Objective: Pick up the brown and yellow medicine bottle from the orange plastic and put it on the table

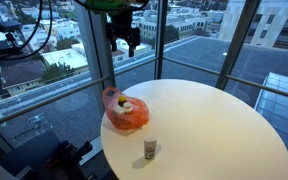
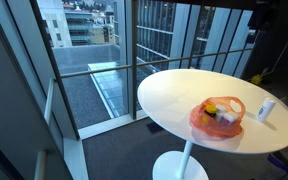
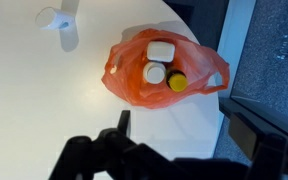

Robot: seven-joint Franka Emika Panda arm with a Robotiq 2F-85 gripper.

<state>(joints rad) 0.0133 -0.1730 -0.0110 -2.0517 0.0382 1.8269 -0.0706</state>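
The orange plastic bag [image 3: 134, 80] lies open on the round white table [image 3: 44, 100], near its edge; it shows in both exterior views [image 1: 134, 118] [image 2: 199, 122]. Inside it, the brown medicine bottle shows mainly its yellow cap [image 3: 177, 83], next to two white-capped containers [image 3: 156, 72]. My gripper [image 3: 189, 130] is open and empty. It hangs high above the bag, at the table's window side [image 1: 130, 40]. In the wrist view its fingers frame the table edge just below the bag.
A small white bottle [image 1: 150, 150] [image 2: 267, 109] [image 3: 59, 20] stands upright on the table beside the bag. Glass walls and a railing [image 1: 44, 95] surround the table. The table top drops off close to the bag [image 3: 209, 120].
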